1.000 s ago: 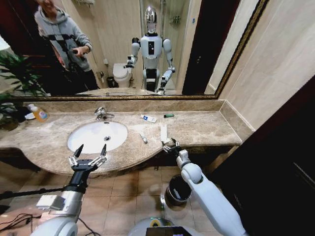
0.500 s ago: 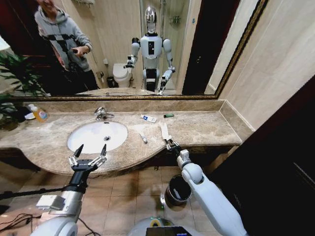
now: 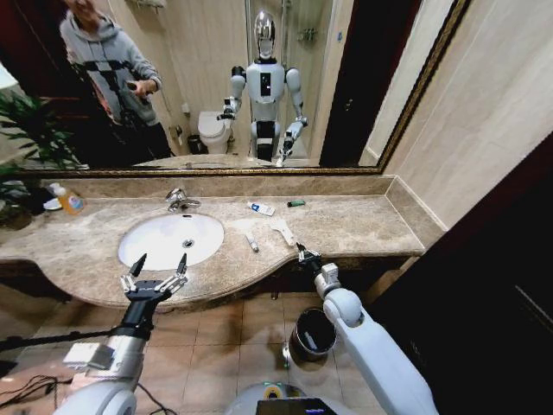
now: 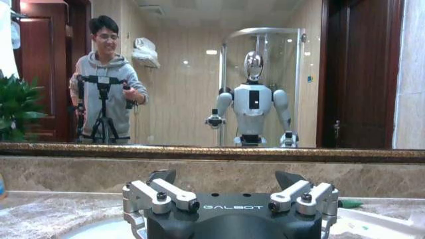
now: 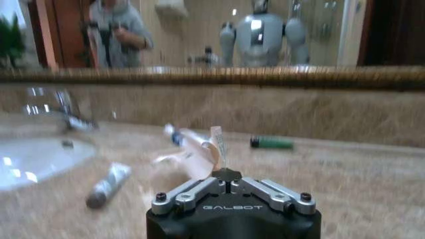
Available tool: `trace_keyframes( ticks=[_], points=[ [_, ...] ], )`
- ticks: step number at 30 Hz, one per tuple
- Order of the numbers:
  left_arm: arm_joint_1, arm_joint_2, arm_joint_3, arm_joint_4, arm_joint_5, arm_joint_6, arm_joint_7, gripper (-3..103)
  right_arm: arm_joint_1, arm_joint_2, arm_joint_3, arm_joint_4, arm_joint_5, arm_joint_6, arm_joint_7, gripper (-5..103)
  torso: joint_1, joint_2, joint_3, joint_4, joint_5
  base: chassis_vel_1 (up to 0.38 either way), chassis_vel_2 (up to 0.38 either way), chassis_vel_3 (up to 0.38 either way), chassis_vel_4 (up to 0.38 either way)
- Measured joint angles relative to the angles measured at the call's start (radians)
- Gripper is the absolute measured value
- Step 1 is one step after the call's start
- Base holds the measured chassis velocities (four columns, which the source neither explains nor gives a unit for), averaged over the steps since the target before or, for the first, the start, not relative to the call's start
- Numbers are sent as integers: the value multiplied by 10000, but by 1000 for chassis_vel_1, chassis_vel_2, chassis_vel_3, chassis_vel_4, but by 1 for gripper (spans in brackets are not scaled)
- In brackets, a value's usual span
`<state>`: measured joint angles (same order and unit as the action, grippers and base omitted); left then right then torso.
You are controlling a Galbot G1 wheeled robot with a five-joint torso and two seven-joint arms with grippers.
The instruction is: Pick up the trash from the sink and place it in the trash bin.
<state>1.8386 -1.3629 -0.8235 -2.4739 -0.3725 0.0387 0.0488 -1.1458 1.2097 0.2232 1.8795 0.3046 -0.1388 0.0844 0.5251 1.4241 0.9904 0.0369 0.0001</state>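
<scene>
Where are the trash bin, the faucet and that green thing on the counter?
Trash bin (image 3: 312,334), head view, dark inside.
Faucet (image 3: 177,199), head view, chrome body.
Green piece (image 5: 272,143), right wrist view, middle.

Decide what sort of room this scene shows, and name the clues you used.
A bathroom, most likely: a white oval sink with a chrome faucet set in a marble countertop, a wall mirror, and a toilet reflected in it.

Bathroom: sink (image 3: 170,239), wall mirror (image 3: 233,82), toilet (image 3: 212,131)
</scene>
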Motion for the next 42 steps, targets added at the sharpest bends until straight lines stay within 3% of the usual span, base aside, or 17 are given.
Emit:
trace_keyframes(
  ticks=[10,17,19,21,25,34,36,42],
  points=[
    [0,0,1,0,0,0,0,100,-1958,-360,1041,1991,-48,228,-29,0,-2,1,-1,0,0,0,0,0,0],
    [0,0,0,0,0,0,-1,100,-4392,-103,2384,2416,-753,1550,-101,0,-2,1,-2,0,1,0,0,0,0],
    [0,0,0,0,0,0,0,100,-5577,148,2768,2269,-1124,2336,-159,0,-2,1,-2,-2,0,0,0,0,0],
    [0,0,1,0,0,0,1,100,-5819,218,2827,2196,-1224,2525,-157,0,-2,1,-2,-2,0,0,0,0,0],
    [0,0,0,0,0,0,0,100,-6880,894,2931,1530,-1967,3634,101,0,-2,2,-1,-2,1,0,0,0,0],
    [0,0,1,0,0,0,0,100,-7040,1247,2658,-612,-2952,4894,490,0,-1,2,-1,-2,-2,0,0,0,0],
    [0,0,0,0,0,0,0,100,-6579,1337,2616,-1862,-3769,5363,617,0,-1,2,0,-2,0,0,0,0,0],
    [0,0,1,1,0,0,0,100,-5035,1484,2270,-4289,-4410,5314,329,0,0,1,0,-2,-2,0,0,0,0]
  ],
)
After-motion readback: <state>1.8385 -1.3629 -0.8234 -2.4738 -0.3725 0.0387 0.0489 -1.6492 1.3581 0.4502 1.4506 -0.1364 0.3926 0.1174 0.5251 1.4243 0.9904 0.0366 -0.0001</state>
